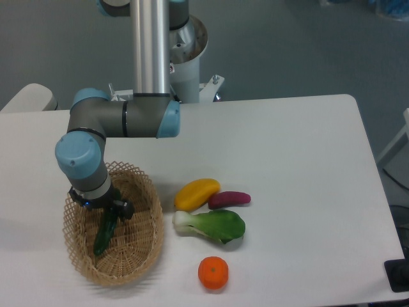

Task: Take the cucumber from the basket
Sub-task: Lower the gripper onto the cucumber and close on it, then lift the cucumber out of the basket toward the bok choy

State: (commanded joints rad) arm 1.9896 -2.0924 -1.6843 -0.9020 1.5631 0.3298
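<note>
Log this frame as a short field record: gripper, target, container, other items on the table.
gripper: down inside the basket, at the cucumber's upper end; finger state not readable
cucumber: lying in the basket, slightly tilted
basket: wicker, on the table's left part
loose items: yellow fruit, purple vegetable, bok choy, orange, all right of the basket
</note>
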